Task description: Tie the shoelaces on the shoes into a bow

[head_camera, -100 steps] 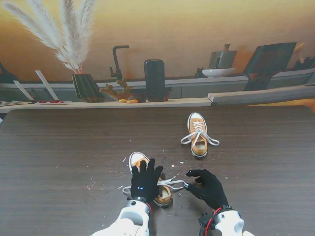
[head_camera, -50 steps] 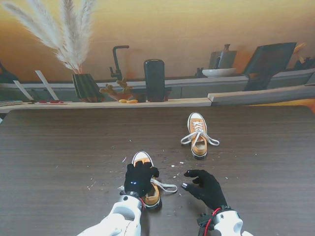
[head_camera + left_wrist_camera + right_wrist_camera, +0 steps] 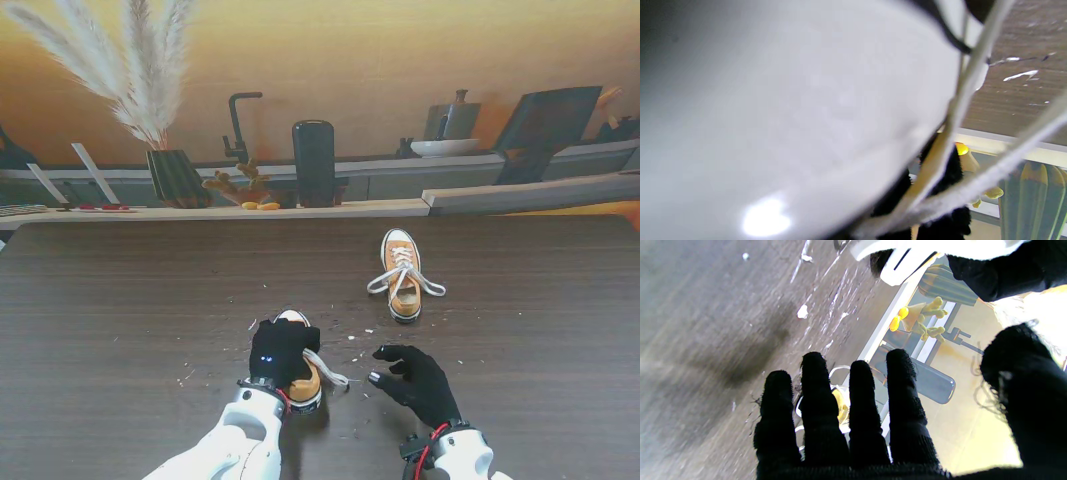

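1. Stand view: left hand (image 3: pixel 280 352) in a black glove sits on top of the near shoe (image 3: pixel 297 372), fingers curled down over its upper, closed on the shoe. Only the white toe cap and the tan heel end show around the glove.
2. Stand view: near shoe is held a little above the table, close to the table's near edge, about mid-width. Its white lace (image 3: pixel 328 371) hangs loose in the air off the shoe's right side.
3. Stand view: right hand (image 3: pixel 415 380) is just right of that shoe, apart from it, fingers spread and lightly curled, holding nothing. It is near the lace end but not touching it.
4. Stand view: far shoe (image 3: pixel 403 277), tan with white toe cap, sits farther from the robot and right of centre, well apart from both hands, toe toward the far edge. Its laces (image 3: pixel 385 281) splay out to both sides; tied or not cannot be told.
5. Stand view: small white specks (image 3: pixel 352 338) scattered on the table around the near shoe.
6. Left wrist view: a blurred white surface, apparently the shoe's sole or toe cap (image 3: pixel 790 110), fills most of the picture. Two white lace strands (image 3: pixel 960 100) cross in front of it, beside black glove fingers (image 3: pixel 957 213). Whether the fingers pinch a strand cannot be told.
7. Right wrist view: right hand fingers (image 3: pixel 813 396) are extended and slightly apart, thumb off to the side, nothing between them. The far shoe (image 3: pixel 840 403) shows small between the fingers.
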